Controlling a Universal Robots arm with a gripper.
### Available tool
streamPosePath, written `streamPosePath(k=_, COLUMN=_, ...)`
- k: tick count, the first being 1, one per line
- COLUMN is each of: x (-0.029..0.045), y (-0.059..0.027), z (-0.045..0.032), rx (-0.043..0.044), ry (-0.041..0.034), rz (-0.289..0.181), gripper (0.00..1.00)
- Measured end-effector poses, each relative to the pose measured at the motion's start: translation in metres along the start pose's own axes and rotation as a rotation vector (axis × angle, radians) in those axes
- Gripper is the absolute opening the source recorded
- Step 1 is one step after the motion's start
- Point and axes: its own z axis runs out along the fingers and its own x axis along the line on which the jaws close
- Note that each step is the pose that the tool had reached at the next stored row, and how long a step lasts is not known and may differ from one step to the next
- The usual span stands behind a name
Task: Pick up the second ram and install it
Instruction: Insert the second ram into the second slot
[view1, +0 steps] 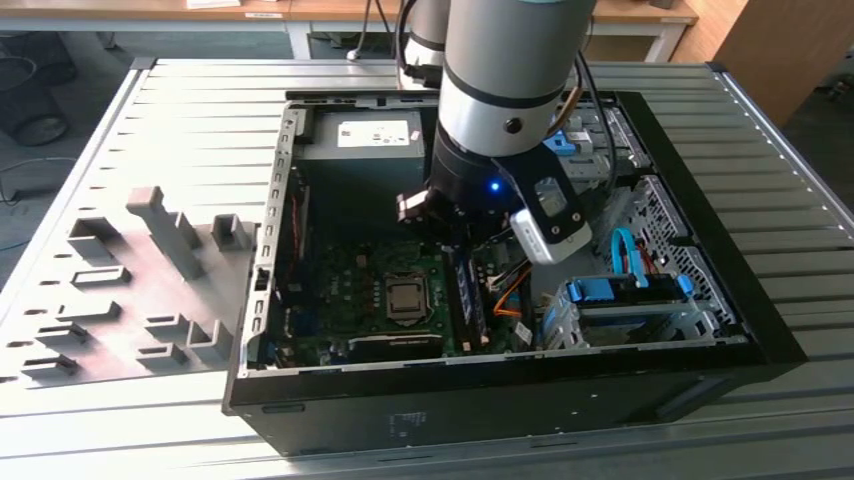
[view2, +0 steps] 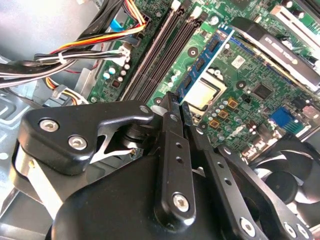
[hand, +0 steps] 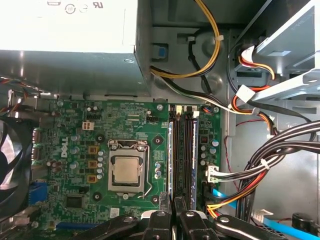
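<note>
- The gripper's (view2: 178, 102) fingers (view2: 170, 145) are pressing together on the near end of the second ram (view2: 207, 55).
- The ram is held on edge above the board, its long axis running straight away from the fingertips.
- A pale printed label (view1: 378, 132) is lying on the power supply (hand: 65, 30).
- The open computer case (view1: 747, 330) is lying on a ribbed grey table (view1: 200, 120), with grey fixture blocks (view1: 167, 235) toward the exterior view's left and wooden desks (view1: 134, 10) behind.
</note>
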Motion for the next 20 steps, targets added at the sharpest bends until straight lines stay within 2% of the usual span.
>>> streamPosePath(k=10, x=0.0000, y=0.0003, z=0.0034, rx=0.0001, ry=0.0000, rz=0.000, gripper=0.14)
streamPosePath(k=20, x=-0.0003, y=0.0060, z=0.0073, rx=-0.0001, ry=-0.0001, rz=0.000, gripper=0.14)
